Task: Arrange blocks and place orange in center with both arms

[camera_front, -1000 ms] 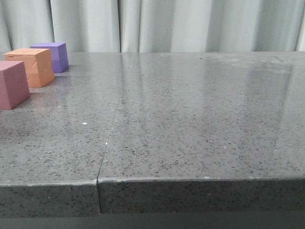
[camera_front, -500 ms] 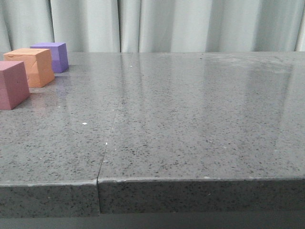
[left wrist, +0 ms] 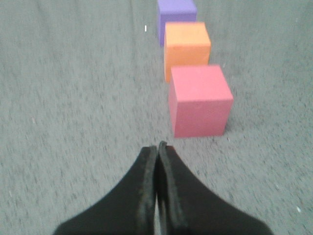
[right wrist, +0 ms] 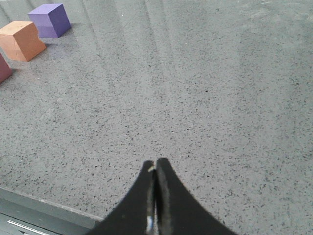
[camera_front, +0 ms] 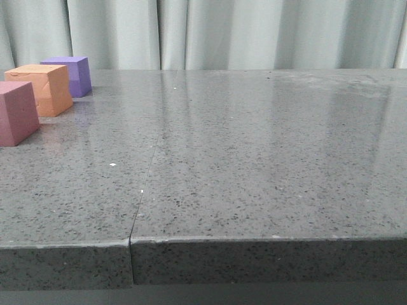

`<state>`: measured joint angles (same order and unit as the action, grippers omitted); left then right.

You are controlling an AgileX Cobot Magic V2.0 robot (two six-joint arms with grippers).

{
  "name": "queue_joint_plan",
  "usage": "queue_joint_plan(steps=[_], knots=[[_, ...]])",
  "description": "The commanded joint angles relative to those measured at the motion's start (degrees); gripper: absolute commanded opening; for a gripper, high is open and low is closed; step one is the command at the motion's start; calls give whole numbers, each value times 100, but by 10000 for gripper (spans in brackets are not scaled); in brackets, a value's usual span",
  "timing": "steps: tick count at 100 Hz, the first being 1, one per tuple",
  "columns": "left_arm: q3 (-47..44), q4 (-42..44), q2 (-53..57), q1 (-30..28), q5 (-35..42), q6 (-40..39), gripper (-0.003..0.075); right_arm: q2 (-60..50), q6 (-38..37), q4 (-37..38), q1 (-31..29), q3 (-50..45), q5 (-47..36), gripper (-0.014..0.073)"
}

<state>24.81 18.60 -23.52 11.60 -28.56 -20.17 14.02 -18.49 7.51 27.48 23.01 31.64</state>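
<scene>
Fingers clenched on nothing, both the left fingers (left wrist: pixel 157 149) & right fingers (right wrist: pixel 155 164); blocks lined near surface's (camera_front: pixel 254 159) far-left corner, purple cube (camera_front: pixel 68 74), orange cube (camera_front: pixel 43 88) betw., pink-red cube (camera_front: pixel 16 112) nearest — arrangement looks done, nothing left.

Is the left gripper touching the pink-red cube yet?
Apart. The left wrist view shows bare table between the shut left gripper and the pink-red cube.
</scene>
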Motion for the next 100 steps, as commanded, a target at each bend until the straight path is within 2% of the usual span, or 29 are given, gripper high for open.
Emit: queue_joint_plan(steps=[1,14,28,59,80,88,100], knots=[[-65,-314,136,-248,1038,543,-20,42,55,72,-12,147,-450,-69],[-499,-928,421,-772,1698,1430,-20,42,55,72,-12,147,-450,-69],[-981,-1222,871,-1039,2097,1419,-20,42,55,72,-12,147,-450,-69],[-1867,-1552,2009,-1108,2235,1400,-20,42,55,72,-12,147,-450,-69],[-2478,-1686,2565,-1108,2617,1400,-20,42,55,72,-12,147,-450,-69],[-2722,-1779,2551,-1122,2997,1400,-20,42,55,72,-12,147,-450,-69],[-2712,-1785,2551,-1132,2856,1400,-20,42,55,72,-12,147,-457,-69]])
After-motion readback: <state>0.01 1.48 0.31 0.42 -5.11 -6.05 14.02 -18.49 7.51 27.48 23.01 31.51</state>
